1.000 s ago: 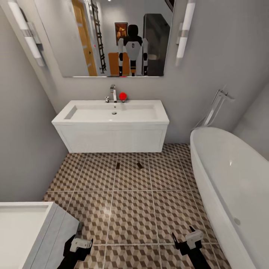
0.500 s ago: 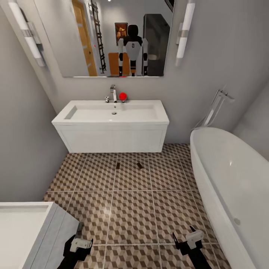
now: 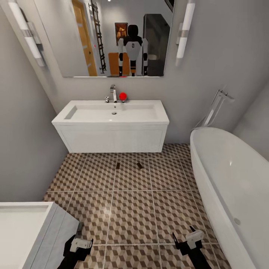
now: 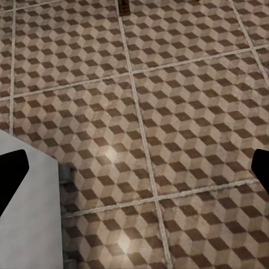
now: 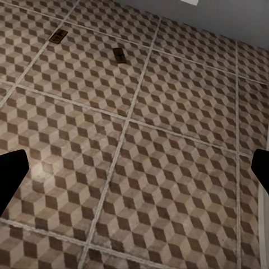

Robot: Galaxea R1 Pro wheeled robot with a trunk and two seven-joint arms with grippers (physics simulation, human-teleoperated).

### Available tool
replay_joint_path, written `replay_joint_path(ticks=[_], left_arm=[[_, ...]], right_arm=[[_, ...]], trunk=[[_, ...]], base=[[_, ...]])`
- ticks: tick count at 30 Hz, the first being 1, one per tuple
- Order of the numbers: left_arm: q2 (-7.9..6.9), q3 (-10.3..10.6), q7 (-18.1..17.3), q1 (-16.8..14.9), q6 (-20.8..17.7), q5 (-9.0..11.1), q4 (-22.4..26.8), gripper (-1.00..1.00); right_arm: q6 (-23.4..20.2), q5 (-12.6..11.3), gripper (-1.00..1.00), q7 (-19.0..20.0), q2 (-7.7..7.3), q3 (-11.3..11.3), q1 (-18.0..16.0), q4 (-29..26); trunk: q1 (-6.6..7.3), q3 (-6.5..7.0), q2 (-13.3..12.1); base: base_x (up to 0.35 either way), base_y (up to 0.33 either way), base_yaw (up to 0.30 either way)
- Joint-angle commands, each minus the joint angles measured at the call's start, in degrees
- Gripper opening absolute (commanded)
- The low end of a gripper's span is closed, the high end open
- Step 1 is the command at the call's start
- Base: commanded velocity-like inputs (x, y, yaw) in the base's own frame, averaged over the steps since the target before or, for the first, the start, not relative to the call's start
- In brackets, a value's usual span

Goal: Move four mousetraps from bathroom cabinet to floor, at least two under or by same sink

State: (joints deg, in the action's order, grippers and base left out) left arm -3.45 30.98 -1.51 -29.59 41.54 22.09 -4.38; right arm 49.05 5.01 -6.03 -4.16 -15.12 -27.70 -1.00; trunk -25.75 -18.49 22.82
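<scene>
Mousetraps: two lie flat on the bathroom floor [image 3: 130, 209], one [image 3: 118, 165] just beside the other [image 3: 139, 165], both just in front of the bathroom sink [image 3: 112, 114]. Left end effector [image 3: 79, 239] and right end effector [image 3: 185, 235] hang low over tiles, fingers apart, empty. Bathtub [image 3: 231, 175] at right.

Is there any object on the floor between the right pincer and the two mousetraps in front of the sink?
Nothing visible does. Between the right pincer and the two mousetraps lies bare patterned floor. The bathtub stands off to the side, not in the path.
</scene>
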Motion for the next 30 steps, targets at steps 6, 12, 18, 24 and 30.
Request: replay_joint_path(ticks=[6,12,18,24,30], left_arm=[[0.04,0.5,-0.1,-0.1,0.3,0.5,-0.2,1.0],[0.06,0.5,-0.1,-0.1,0.3,0.5,-0.2,1.0],[0.08,0.5,-0.1,-0.1,0.3,0.5,-0.2,1.0],[0.1,0.5,-0.1,-0.1,0.2,0.5,-0.2,1.0],[0.07,0.5,-0.1,-0.1,0.3,0.5,-0.2,1.0]], right_arm=[[0.1,0.5,1.0,-0.6,0.04,-0.2,0.0,0.0],[0.1,0.5,1.0,-0.6,0.1,-0.3,0.0,0.0],[0.1,0.5,1.0,-0.6,0.12,-0.3,0.0,0.0],[0.1,0.5,1.0,-0.6,0.05,-0.2,0.0,0.0],[0.1,0.5,1.0,-0.6,0.09,-0.2,0.0,0.0]], trunk=[[-0.03,-0.09,0.1],[-0.03,-0.09,0.1],[-0.03,-0.09,0.1],[-0.03,-0.09,0.1],[-0.03,-0.07,0.1]], base=[[0.0,0.0,0.0],[0.0,0.0,0.0],[0.0,0.0,0.0],[0.0,0.0,0.0],[0.0,0.0,0.0]])
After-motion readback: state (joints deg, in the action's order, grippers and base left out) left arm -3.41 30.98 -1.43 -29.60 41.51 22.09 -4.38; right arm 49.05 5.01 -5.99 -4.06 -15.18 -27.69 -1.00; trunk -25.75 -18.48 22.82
